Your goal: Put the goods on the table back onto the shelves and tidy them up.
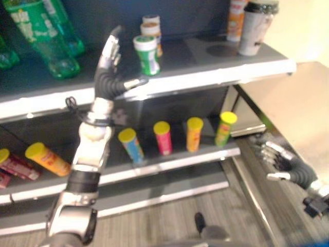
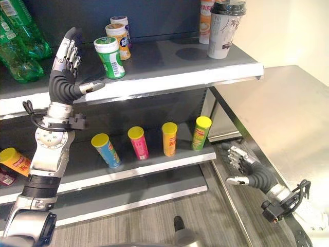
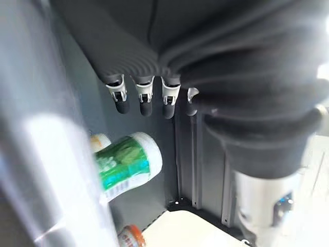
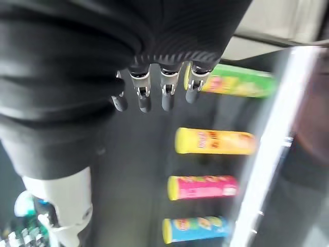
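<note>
The left hand (image 2: 66, 72) is held up in front of the top shelf (image 2: 169, 82), with its fingers straight and its thumb sticking out to the side — it holds nothing. Just beside it on the top shelf stands a green jar (image 2: 109, 57) with a white lid, upright, close to the thumb but not touching it. Behind the green jar stand two more small jars (image 2: 119, 32), one with an orange band. At the left end of that shelf stand green bottles (image 2: 19, 38). At the right end stands a white cup (image 2: 224, 28) with a dark lid, and an orange and white tube (image 2: 206, 20) is just behind it. On the middle shelf (image 2: 154, 167) four cans with yellow lids stand in a row: a blue can (image 2: 107, 151), a pink can (image 2: 138, 143), an orange can (image 2: 169, 139) and a green can (image 2: 201, 133). The blue one stands upright. Farther left on that shelf an orange can (image 2: 14, 160) stands upright, and a red can stands next to it. The right hand (image 2: 244, 167) hangs low, beside the right end of the middle shelf and next to the steel table (image 2: 288, 118) — its fingers are loose and open, and it is not touching a thing.
</note>
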`<state>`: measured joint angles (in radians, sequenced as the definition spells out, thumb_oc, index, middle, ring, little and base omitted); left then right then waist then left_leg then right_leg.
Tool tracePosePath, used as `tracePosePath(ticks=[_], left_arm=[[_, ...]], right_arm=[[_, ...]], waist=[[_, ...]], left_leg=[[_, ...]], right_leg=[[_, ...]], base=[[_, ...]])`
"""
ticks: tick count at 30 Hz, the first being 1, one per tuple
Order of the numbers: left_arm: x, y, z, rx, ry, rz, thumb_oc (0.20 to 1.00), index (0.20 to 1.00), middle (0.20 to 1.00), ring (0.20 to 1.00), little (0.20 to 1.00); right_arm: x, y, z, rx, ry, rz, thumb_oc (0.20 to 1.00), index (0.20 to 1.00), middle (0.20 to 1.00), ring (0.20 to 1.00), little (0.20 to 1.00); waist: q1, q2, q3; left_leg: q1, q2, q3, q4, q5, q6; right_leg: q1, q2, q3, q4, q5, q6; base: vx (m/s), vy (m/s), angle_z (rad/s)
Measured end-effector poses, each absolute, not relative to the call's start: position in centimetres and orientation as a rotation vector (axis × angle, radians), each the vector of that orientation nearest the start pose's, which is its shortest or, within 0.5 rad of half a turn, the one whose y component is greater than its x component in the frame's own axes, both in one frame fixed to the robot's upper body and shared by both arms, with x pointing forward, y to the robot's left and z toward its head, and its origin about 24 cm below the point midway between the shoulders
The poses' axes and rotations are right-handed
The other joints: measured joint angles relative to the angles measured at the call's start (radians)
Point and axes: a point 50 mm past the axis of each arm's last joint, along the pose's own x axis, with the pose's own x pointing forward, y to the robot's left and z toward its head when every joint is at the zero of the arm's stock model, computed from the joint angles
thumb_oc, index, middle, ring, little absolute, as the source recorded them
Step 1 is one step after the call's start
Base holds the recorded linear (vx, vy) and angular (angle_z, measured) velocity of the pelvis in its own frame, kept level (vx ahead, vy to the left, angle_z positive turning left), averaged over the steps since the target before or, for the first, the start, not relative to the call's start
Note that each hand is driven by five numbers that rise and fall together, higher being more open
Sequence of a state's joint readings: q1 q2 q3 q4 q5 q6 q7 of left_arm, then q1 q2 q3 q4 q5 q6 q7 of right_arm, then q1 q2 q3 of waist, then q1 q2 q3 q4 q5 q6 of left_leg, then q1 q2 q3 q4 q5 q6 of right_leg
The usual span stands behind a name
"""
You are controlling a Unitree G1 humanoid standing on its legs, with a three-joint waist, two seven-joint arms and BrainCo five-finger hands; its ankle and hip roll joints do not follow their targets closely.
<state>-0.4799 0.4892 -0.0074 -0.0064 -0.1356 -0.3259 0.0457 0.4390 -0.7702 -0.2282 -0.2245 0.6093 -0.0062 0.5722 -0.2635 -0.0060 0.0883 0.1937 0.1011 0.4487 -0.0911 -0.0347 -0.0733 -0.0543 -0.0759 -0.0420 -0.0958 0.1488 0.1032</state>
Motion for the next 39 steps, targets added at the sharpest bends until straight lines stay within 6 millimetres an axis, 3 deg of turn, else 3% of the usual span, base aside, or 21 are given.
tracePosePath(ticks=[4, 39], left_arm=[[30.3, 18.7, 22.8, 0.320, -0.818, -0.080, 1.000, 1.000, 1.000, 1.000, 1.000], [30.9, 16.0, 23.0, 0.328, -0.814, -0.186, 1.000, 1.000, 1.000, 1.000, 1.000]], right_arm=[[16.7, -28.3, 7.5, -0.156, 0.212, 0.459, 1.000, 1.000, 1.000, 1.000, 1.000], [16.6, -27.4, 6.3, -0.184, 0.258, 0.471, 1.000, 1.000, 1.000, 1.000, 1.000]], waist=[[0.000, -0.007, 0.002], [0.001, -0.032, -0.010]], left_leg=[[0.000, 0.000, -0.001, 0.000, 0.000, 0.000], [0.002, 0.002, -0.026, 0.000, 0.001, -0.001]], right_leg=[[0.000, -0.001, -0.001, 0.000, 0.000, 0.000], [0.017, -0.004, -0.027, 0.000, -0.001, -0.002]], base=[[0.00, 0.000, 0.00], [0.00, -0.001, 0.01]])
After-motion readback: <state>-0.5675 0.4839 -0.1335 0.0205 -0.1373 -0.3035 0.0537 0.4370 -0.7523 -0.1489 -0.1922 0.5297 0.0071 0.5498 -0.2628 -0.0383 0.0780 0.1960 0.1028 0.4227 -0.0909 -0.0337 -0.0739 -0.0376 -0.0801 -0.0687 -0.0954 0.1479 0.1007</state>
